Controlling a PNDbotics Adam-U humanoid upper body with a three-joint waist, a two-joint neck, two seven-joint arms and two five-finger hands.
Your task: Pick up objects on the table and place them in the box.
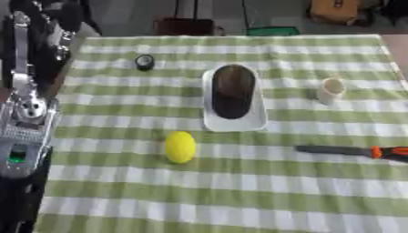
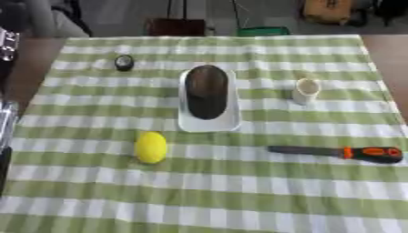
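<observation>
A dark cylindrical container is seen placed in the white box [image 2: 209, 125] at mid-table: 4 objects lie around it, the ball [image 2: 150, 147], screwdriver [image 2: 339, 152], cup [image 2: 305, 90] and small dark round thing [image 2: 124, 62]. Only the left hand is shown, and it holds nothing.

yellow ball [image 2: 150, 147], green-white checked cloth [image 2: 239, 191], white box [image 2: 209, 123]

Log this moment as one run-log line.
hands: only left visible | white oval box: dark cylindrical container | yellow ball, orange-handled knife, cream cup: on cloth
</observation>
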